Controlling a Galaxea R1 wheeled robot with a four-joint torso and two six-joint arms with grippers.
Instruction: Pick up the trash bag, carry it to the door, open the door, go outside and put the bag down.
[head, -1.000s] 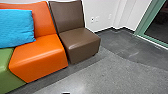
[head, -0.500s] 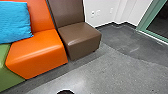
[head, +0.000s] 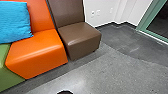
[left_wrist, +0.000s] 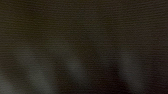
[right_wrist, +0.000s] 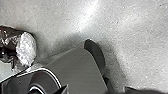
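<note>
Dark, shiny, crinkled plastic, apparently the trash bag (right_wrist: 9, 35), shows beside the robot's grey base in the right wrist view, with a pale, glossy end facing the floor. The left wrist view holds a dark, blurred surface (left_wrist: 75, 30) with faint greyish streaks, very close to the camera; what it is cannot be told. At the bottom edge of the head view, the top of a dark rounded thing (head: 65, 92) pokes in, too little of it to identify. A green frame (head: 147, 18) with dark glass stands at the head view's right; whether it is a door is unclear.
A brown seat (head: 80, 37) and an orange seat (head: 37, 53) line the left, with a green seat (head: 7, 67) and a blue pillow (head: 15, 22). Behind them is a white wall (head: 101, 13). Grey floor (head: 107, 72) stretches in front of the seats.
The head camera's view has shifted slightly since the earliest frame, then held still. More of the dark rounded thing shows at its bottom edge.
</note>
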